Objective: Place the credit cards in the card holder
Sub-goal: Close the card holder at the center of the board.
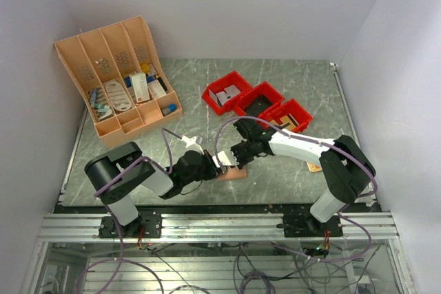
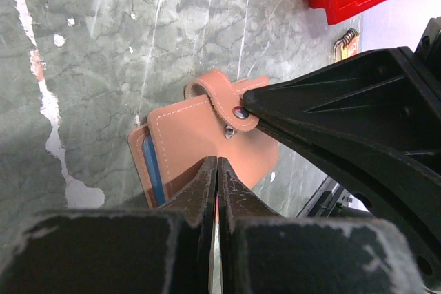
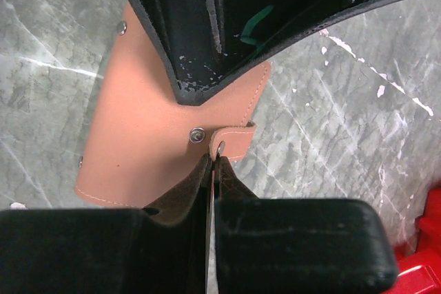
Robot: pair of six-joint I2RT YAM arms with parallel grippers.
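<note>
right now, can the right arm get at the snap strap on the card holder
Likely yes: the right gripper, shut, touches the end of the snap strap, nothing between. The left gripper rests on the face of the card holder, short of that strap.

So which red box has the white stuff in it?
The left red box, nearest the rack: white pieces lie in it. The middle box looks dark inside; the right box holds something tan.

One tan card holder (image 1: 234, 173), one blue card (image 2: 153, 166) showing inside it, three red bins (image 1: 207, 93) (image 1: 266, 86) (image 1: 307, 116), one orange slotted organiser rack (image 1: 74, 51), two robot arms (image 1: 131, 178) (image 1: 298, 144), one green marble table (image 1: 275, 180).
</note>
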